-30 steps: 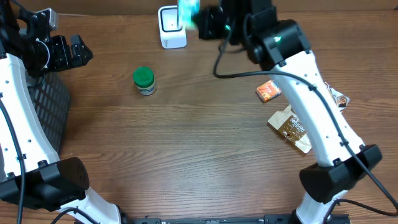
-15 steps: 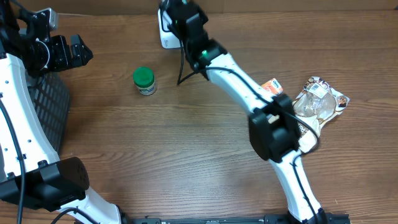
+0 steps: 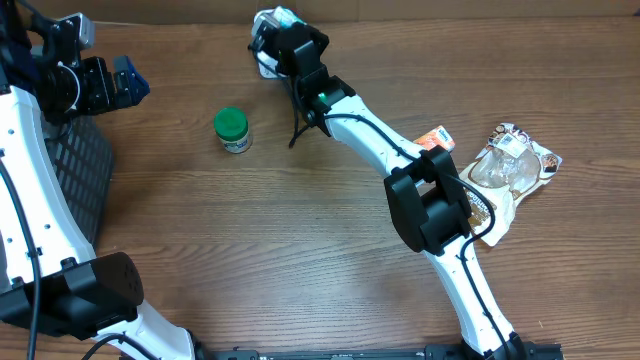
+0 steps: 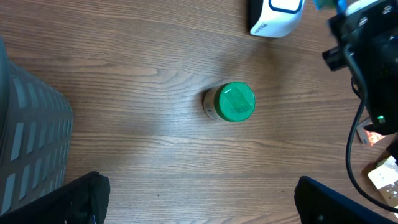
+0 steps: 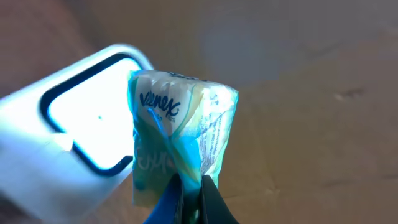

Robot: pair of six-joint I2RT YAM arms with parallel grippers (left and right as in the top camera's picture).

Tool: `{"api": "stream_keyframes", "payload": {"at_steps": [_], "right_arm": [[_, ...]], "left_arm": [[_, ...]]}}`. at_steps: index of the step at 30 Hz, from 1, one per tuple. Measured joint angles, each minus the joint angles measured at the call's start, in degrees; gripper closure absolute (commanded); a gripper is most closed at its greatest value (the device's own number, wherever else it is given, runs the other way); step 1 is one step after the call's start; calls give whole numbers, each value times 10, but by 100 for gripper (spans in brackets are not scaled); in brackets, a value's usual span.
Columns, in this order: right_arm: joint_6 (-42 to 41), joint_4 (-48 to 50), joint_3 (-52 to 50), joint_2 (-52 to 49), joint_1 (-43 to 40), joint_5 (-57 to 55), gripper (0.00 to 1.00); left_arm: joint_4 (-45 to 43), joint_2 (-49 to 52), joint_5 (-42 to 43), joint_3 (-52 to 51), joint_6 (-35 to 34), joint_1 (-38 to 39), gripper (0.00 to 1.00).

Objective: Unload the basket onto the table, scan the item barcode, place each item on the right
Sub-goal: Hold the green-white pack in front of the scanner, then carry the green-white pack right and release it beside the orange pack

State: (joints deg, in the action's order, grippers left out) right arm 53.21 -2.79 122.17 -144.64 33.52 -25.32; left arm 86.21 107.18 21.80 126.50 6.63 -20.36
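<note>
Two fingers of the right end effector (image 5: 189, 198) are pressed together on the lower edge of a small Kleenex tissue pack (image 5: 180, 140), which hangs just in front of the window of the white scanner (image 5: 81, 137) at the far edge of the counter (image 3: 300, 240). The pack looks light and soft. Its film wrapper is crumpled and probably slick, so a pinch on a seam or folded edge seems the safest hold. A grip across the middle would likely crease it further and could hide the code. I cannot tell from these views where the barcode sits. The left end effector (image 3: 128, 82) is spread wide and holds nothing, parked over the left side near the black mesh basket (image 3: 85, 170). A green-lidded jar (image 3: 231, 127) stands apart on the open wood. An orange packet (image 3: 435, 140), a clear bag (image 3: 510, 160) and a brown packet (image 3: 480, 210) lie well to the right. Room to turn the pack is tight near the scanner and the counter's far edge, and generous toward the middle.
</note>
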Motion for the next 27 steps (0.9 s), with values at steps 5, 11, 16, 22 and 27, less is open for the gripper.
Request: {"api": "stream_keyframes", "payload": {"at_steps": [5,11,16,22,27], "right_arm": [[50,-14,0,-2,1,20,96],[60,-14,0,-2,4,26,96],[0,-17,0,4,8,35,96],[-155,-143,-1,90,10,68,96],[-348,-338,-2,243,9,111,96]], "left_arm": [[0,0,0,0,0,0,1],[0,0,0,0,0,0,0],[0,0,0,0,0,0,0],[0,0,0,0,0,0,0],[0,0,0,0,0,0,0]]}}
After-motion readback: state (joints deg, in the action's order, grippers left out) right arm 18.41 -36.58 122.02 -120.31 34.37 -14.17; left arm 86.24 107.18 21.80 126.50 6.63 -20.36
